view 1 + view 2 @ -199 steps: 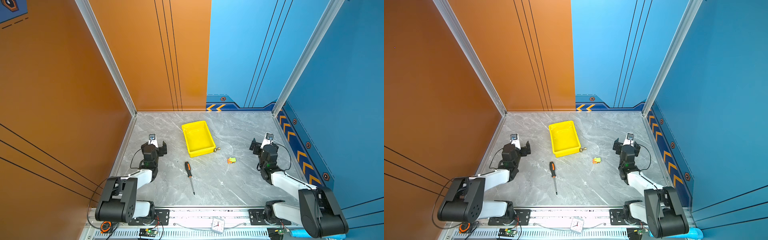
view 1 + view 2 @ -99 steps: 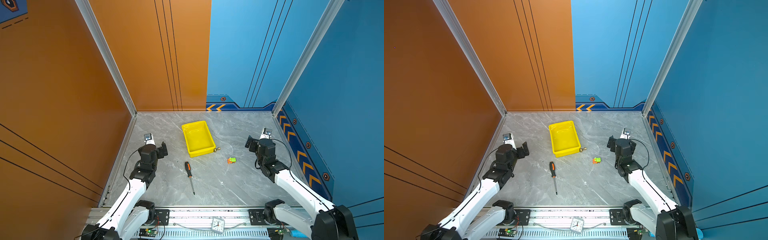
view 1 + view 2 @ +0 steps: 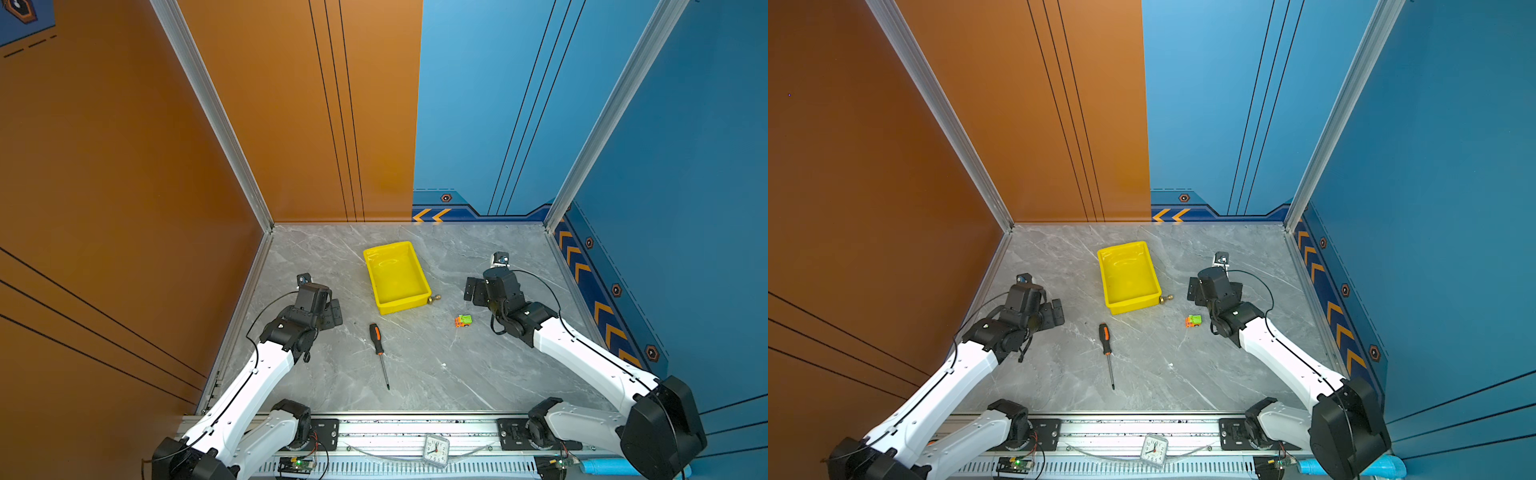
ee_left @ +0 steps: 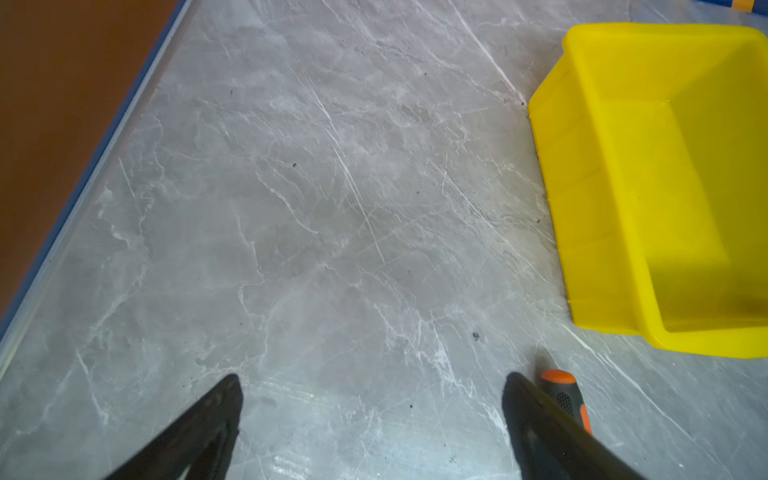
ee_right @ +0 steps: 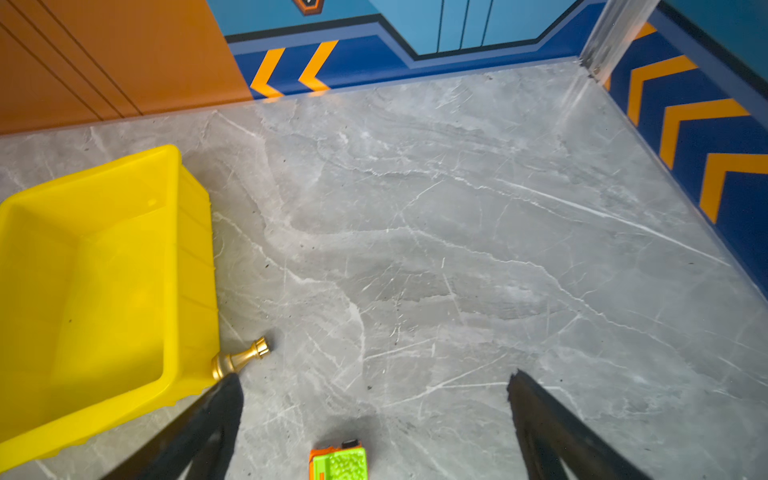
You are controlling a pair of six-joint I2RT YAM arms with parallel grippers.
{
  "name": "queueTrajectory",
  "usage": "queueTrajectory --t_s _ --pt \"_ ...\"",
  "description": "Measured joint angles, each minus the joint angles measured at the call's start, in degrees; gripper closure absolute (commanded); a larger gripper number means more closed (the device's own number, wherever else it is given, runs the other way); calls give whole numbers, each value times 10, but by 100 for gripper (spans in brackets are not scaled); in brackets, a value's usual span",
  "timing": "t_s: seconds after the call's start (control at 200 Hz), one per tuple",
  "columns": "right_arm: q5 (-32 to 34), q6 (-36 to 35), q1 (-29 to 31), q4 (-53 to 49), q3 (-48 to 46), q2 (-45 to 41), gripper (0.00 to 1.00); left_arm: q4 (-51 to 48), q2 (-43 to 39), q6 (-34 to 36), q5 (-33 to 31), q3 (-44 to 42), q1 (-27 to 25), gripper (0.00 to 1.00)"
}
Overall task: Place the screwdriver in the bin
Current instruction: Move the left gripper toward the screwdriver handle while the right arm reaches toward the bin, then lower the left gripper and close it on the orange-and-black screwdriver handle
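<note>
My left claw [image 4: 372, 382] stands wide apart and holds nothing. It hangs over the grey table [image 3: 436, 365], just left of the screwdriver [image 3: 377, 347] and not touching it. The screwdriver lies flat on the table, outside the yellow bin [image 3: 401, 306], with its handle toward the bin's near wall. My right claw [image 5: 372, 378] is also apart and empty, near a small green and orange toy [image 3: 462, 320]. A brass piece [image 3: 435, 298] lies against the bin's corner.
</note>
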Motion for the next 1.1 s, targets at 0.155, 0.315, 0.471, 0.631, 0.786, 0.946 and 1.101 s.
queueTrajectory --t_s 0.155,0.315,0.471,0.631,0.786,0.946,1.101 --pt "-41 -15 35 1 2 11 0 -21 49 -38 35 20 -35 2" --pt "-82 -47 60 16 7 21 0 -29 106 -79 62 39 -88 6" --pt "-109 -64 67 34 9 27 0 -24 158 -113 79 48 -136 12" --pt "-117 -67 69 34 12 36 0 -11 205 -134 88 60 -170 20" --pt "-117 -67 69 36 12 35 0 10 240 -149 87 70 -193 25" --pt "-117 -67 69 36 11 35 0 29 276 -165 87 73 -217 27" --pt "-116 -67 68 36 11 34 0 37 316 -174 85 91 -237 29"
